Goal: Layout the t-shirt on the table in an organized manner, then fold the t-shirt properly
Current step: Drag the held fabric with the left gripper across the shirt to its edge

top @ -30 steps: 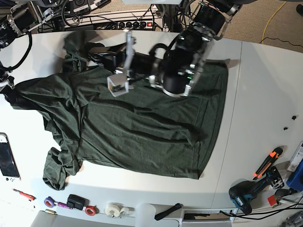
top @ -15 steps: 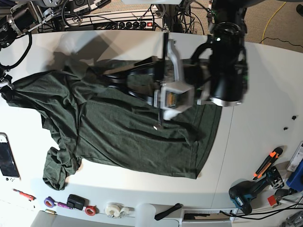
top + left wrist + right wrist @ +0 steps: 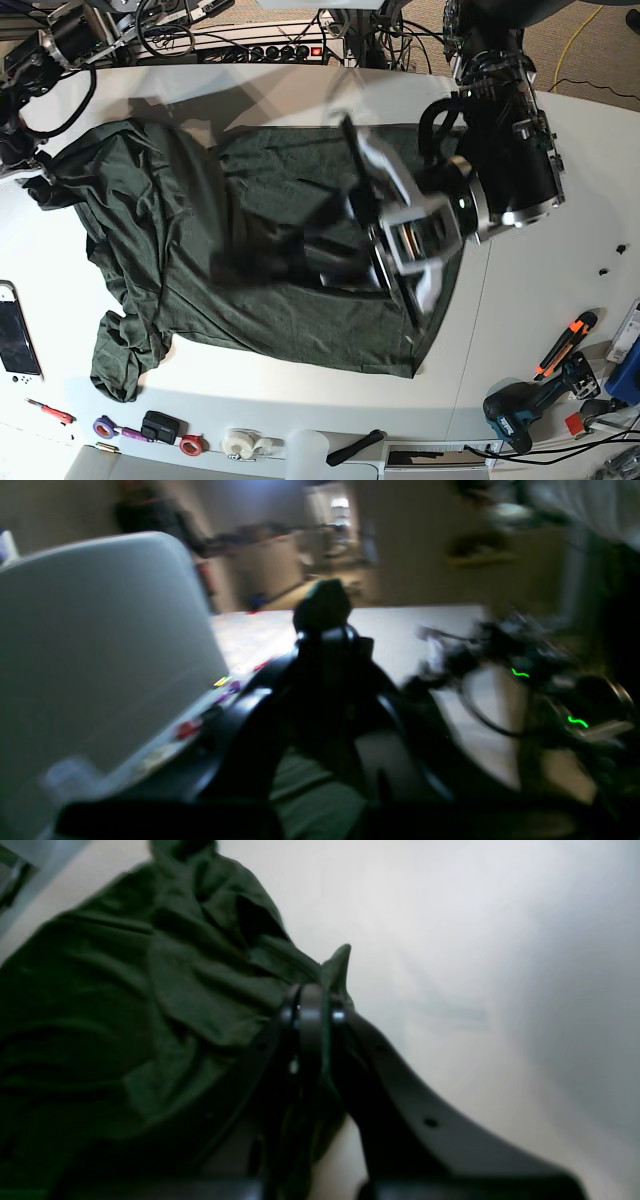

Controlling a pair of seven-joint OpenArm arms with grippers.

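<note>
Green t-shirt (image 3: 290,280) lies bumpy on the table (image 3: 560,180); both grippers (image 3: 311,1005) pinch cloth, spreading it. No folds yet.

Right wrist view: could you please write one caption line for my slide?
Right gripper shut on a pinched edge of the dark green t-shirt, above the white table.

The left arm (image 3: 505,150) is a bulky, glossy black cylinder with silver rims, black cables looping off its top. Its tool (image 3: 322,605) has 2 curved black plastic fingers. The right tool (image 3: 312,1002) shows black fingers with small round holes and 2 shiny metal fasteners.
</note>
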